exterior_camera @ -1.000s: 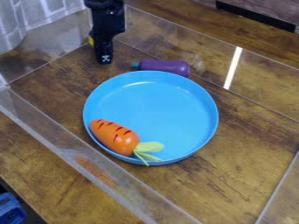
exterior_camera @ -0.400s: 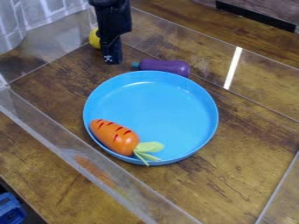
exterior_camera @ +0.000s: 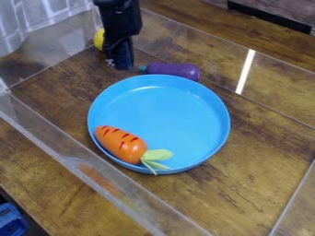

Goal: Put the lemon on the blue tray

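Note:
The lemon shows as a small yellow patch on the wooden table, just left of and partly hidden behind my black gripper. The gripper points down at the table, beside the lemon and not around it. Nothing shows between its fingers, and their gap is too dark to read. The blue tray lies in the middle of the table, in front of the gripper. An orange carrot with green leaves lies on the tray's near-left part.
A purple eggplant toy lies just right of the gripper, between it and the tray's far rim. Clear plastic walls fence the work area on the left and front.
The gripper has shifted right and a little toward the tray, and has rolled about its axis. More of the lemon now shows at its left. The tray, carrot and eggplant have not moved.

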Controlling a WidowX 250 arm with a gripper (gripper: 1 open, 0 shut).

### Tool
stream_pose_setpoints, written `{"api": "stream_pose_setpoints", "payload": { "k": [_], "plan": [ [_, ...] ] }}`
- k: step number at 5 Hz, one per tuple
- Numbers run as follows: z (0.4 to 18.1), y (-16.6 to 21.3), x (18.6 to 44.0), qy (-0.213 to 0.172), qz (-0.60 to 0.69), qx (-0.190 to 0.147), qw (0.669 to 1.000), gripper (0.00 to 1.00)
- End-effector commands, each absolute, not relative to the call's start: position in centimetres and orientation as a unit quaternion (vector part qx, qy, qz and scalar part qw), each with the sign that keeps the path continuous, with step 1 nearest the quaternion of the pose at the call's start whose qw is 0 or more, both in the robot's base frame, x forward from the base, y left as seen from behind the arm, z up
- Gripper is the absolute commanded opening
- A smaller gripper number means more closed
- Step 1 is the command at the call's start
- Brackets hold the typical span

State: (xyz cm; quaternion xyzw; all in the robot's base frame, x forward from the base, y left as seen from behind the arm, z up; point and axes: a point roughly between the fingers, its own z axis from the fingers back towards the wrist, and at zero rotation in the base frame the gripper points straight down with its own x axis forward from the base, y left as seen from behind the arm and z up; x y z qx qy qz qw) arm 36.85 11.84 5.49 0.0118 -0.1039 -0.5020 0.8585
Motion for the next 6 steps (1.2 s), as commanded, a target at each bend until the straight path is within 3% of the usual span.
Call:
{"api": "stream_pose_setpoints", "payload": {
  "k": [1, 5, 6],
  "plan": [
    [7.9, 12.0, 36.6, -0.129, -0.501, 0.031, 0.855, 1.00],
    [5.5, 10.7, 35.5, -0.131, -0.499, 0.017, 0.857, 1.00],
    [4.1, 9.9, 35.7, -0.133, -0.509, 0.011, 0.850, 1.00]
  ]
}}
